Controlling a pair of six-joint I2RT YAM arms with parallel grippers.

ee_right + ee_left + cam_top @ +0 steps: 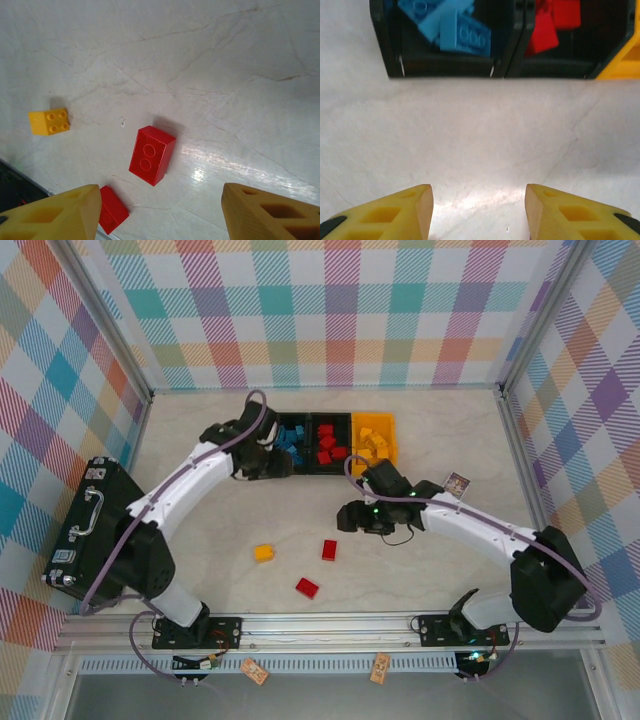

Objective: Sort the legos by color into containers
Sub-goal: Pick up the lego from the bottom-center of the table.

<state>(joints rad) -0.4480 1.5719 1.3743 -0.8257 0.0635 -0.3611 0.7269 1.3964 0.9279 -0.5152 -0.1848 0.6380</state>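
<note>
Where wrist looks, brick (pixel 151 155) shows studs

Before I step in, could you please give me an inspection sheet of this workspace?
Surface: pale veined table.
Job's things: blue bricks in left black bin, red bricks in middle black bin, yellow bricks in yellow bin; loose yellow brick, loose red brick, second loose red brick on table.
Clutter: black suitcase at left.
Hands: left hand open, empty, facing bins; right hand open above loose red brick.
Cables: purple cable along each arm.
Surroundings: plaid walls.
</note>
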